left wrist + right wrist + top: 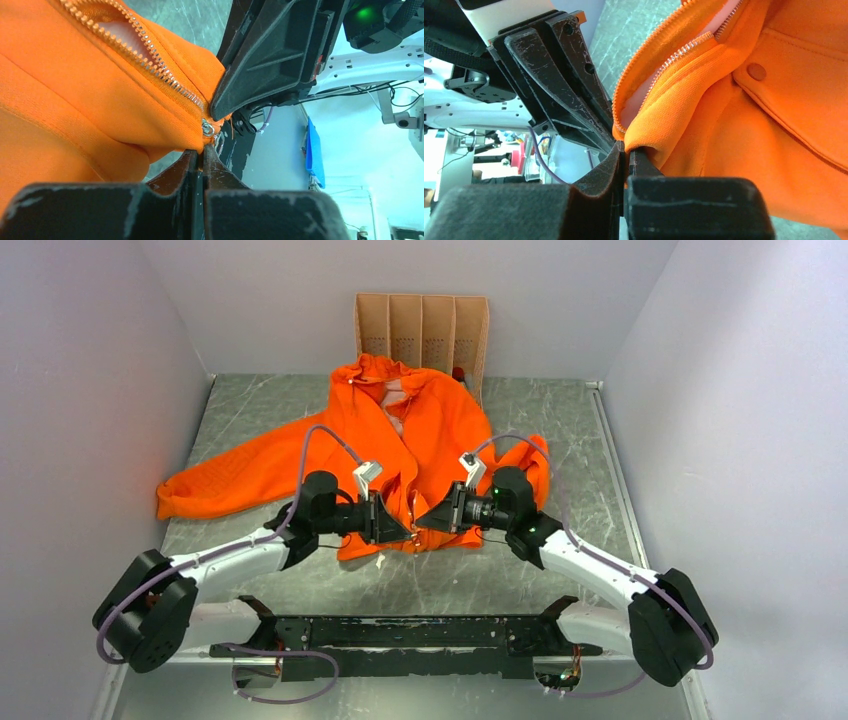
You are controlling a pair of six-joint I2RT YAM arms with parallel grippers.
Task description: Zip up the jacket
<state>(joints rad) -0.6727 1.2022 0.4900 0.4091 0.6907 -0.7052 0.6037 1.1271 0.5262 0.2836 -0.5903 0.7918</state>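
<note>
The orange jacket [420, 440] lies spread on the table, collar toward the back, its front open and pink lining showing. My left gripper [400, 527] and right gripper [424, 520] face each other at the bottom hem, tips nearly touching. In the left wrist view my left gripper [202, 154] is shut on the jacket's hem edge just below the silver zipper slider [208, 129], with the zipper teeth [150, 60] running up. In the right wrist view my right gripper [626, 148] is shut on the other front edge of the jacket [744, 100], beside its zipper teeth [684, 50].
A cardboard divider box [421, 332] stands against the back wall behind the collar. One sleeve [230, 485] stretches out to the left. White walls enclose the table on three sides. The arm bases sit at the near edge.
</note>
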